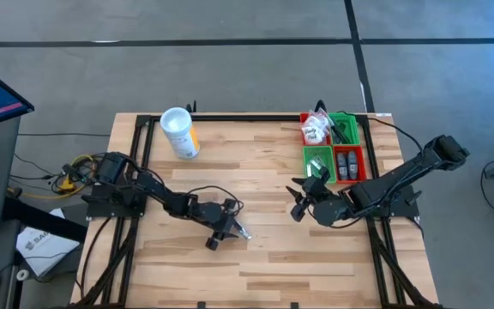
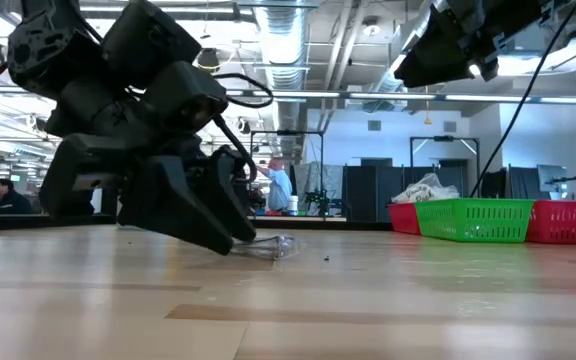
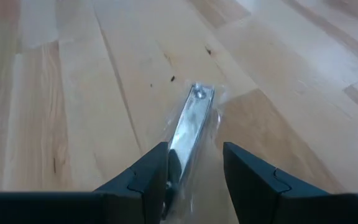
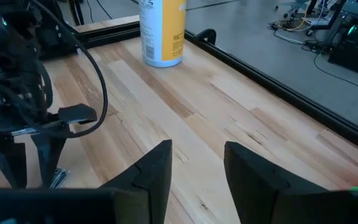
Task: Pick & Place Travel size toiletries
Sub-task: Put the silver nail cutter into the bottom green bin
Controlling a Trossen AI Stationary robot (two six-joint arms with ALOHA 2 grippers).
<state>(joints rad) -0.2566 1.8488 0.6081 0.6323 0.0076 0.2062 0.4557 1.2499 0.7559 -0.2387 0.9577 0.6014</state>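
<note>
Left gripper (image 1: 230,225) is low on the table (image 1: 256,266) for me, mid-board, fingers (image 3: 143,180) spread w/ a clear-wrapped metal clipper (image 3: 190,127) lying between them on the wood. One end of the packet sits against the inner face of one finger, the other finger stands apart from it, so no pinch yet, nothing lifted. Low view: same gripper (image 2: 230,235) tilted nose-down, packet (image 2: 273,247) flat on the board just in front of its tips.

Right gripper (image 1: 301,196) hangs above the table just beside the bins, jaws apart, nothing between them; its wrist view shows bare wood past its fingers (image 4: 151,171).

Rest of the toiletries: white packets in the red bin (image 1: 304,121) at the far right corner, dark little tubes in the red bin (image 1: 361,165) nearer me, green bins (image 1: 348,120) alongside. White canister w/ yellow label (image 1: 179,133) stands upright near the far edge, well apart from both arms.
</note>
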